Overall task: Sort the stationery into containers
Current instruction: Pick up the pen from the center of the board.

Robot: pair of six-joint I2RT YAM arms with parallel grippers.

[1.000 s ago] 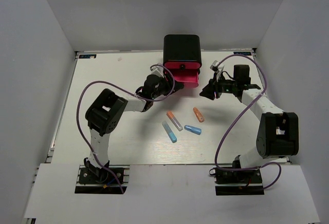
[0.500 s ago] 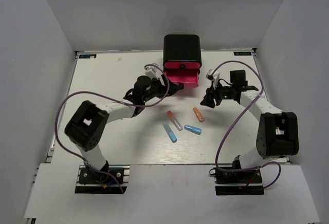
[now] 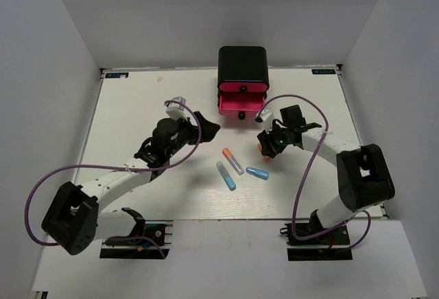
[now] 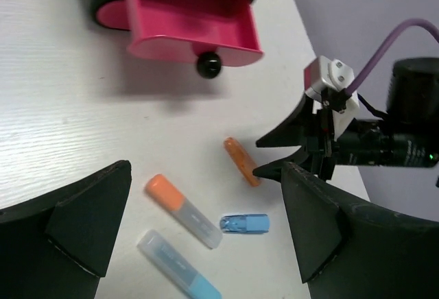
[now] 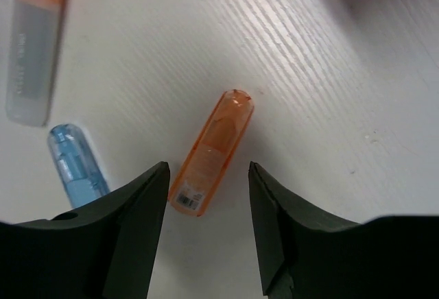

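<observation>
Both arms moved since the earlier view: the left gripper drew back from the black case toward the left, and the right gripper came down to the markers. On the white table the case stands at the far edge, with one pink drawer pulled out. The left fingers are spread wide and hold nothing. The right fingers are parted, one on each side of the orange marker, not pinching it. Near it lie the orange-grey marker, the light blue marker and the short blue marker.
</observation>
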